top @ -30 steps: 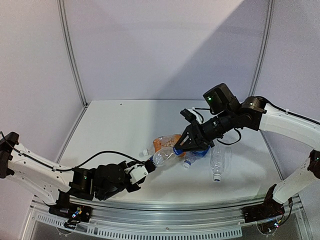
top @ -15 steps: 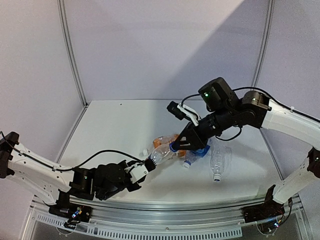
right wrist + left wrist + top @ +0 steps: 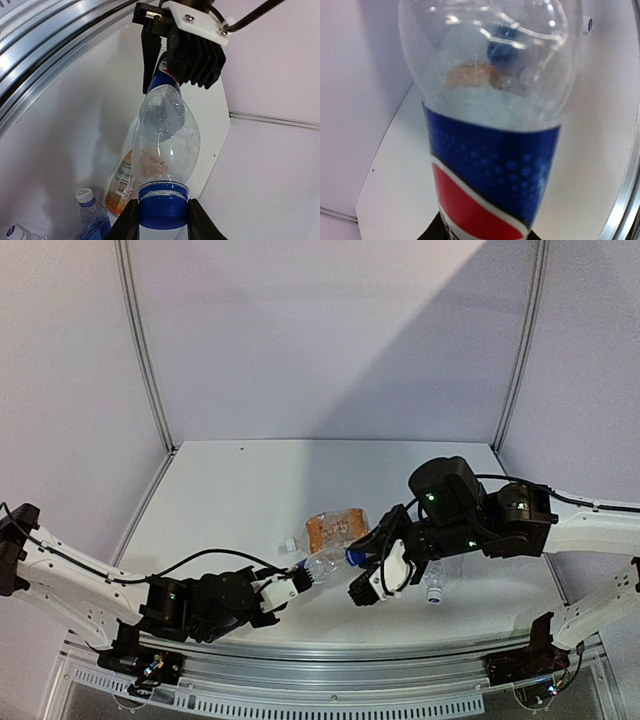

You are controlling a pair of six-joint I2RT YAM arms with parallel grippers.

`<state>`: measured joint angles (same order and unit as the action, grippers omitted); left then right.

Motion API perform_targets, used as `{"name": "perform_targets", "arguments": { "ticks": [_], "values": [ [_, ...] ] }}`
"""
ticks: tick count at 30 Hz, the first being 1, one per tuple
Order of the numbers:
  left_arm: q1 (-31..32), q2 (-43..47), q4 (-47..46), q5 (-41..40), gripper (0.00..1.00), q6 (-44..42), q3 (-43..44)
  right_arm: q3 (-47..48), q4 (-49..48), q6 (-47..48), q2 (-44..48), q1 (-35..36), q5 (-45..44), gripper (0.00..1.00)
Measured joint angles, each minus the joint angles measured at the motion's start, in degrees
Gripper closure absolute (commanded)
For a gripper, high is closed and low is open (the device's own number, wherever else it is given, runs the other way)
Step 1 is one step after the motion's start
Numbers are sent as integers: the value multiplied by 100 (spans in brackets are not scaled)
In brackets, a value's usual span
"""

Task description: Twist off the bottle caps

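No cap is off yet: above the table's [image 3: 230,500] near middle the left gripper [image 3: 292,584] clamps the Pepsi bottle [image 3: 325,564] by its base, the right gripper [image 3: 162,220] pinches its blue cap [image 3: 163,205], still seated, and the orange bottle [image 3: 335,530] behind lies capped.

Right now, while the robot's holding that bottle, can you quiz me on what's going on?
1. True or false: the blue cap is already off the Pepsi bottle.
2. What do the right fingers pinch? A. the blue cap B. the label C. nothing
3. Which arm's fingers hold the bottle's other end?

Key: 1. False, the cap sits on the neck. 2. A. 3. The left fingers.
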<state>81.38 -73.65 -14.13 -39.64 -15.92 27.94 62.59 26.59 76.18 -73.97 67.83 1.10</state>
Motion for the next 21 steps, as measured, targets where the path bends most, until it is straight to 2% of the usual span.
{"name": "perform_targets", "arguments": {
  "ticks": [1,2,3,4,5,9,12,13,19,21],
  "values": [
    [-2,-2,-7,-7,100,4,0,0,-7,175,-2,26,-83,56],
    [-2,-2,-22,-7,100,9,0,0,-2,282,-2,50,-114,43],
    [0,-4,-76,15,100,4,0,0,31,323,-2,72,-109,27],
    [4,-4,-144,31,100,4,0,0,72,278,-2,81,-87,6],
    [4,-4,-166,28,100,4,0,0,122,236,11,79,4,2],
    [4,-4,-313,39,100,9,0,24,260,-693,280,90,643,1],
    [4,-7,-330,44,100,9,0,232,284,-1989,649,94,1093,1],
    [4,-11,-337,44,100,9,0,358,238,-2673,817,98,1189,1],
    [4,-37,-365,35,100,7,0,1305,466,-6220,1073,-92,387,2],
    [4,-66,-376,13,100,7,0,1644,782,-7322,844,-374,157,7]
  ]
}}
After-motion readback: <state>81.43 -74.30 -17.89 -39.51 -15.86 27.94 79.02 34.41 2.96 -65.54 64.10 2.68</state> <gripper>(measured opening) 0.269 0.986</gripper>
